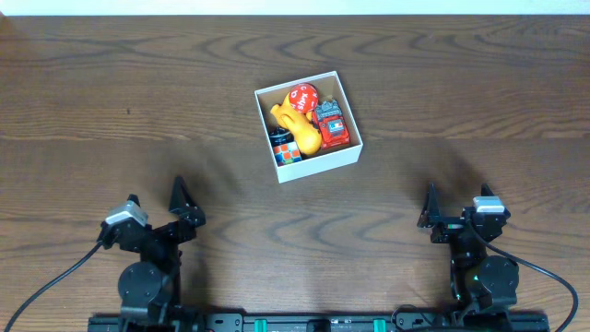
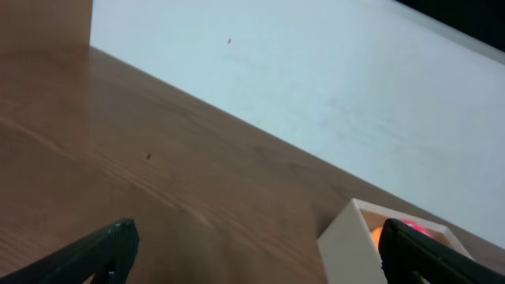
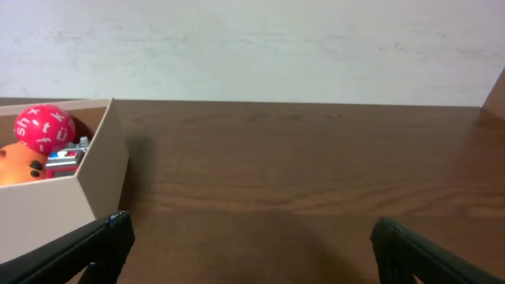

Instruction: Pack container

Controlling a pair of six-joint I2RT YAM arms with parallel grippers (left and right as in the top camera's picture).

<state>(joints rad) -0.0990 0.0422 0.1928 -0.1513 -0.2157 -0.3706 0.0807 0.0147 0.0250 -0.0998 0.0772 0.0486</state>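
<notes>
Overhead, the container (image 1: 318, 164), with toys (image 1: 304, 122) inside, sits mid-table about equally far from the left gripper (image 1: 157, 205) and the right gripper (image 1: 458, 207), both spread and empty. In the left wrist view its corner lies ahead and to the right of the fingers (image 2: 95, 252). In the right wrist view it lies ahead and to the left.

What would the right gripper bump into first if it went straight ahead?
Probably nothing: only bare table lies ahead of the right gripper, and the container sits off to its left. Depth is hard to judge.
</notes>
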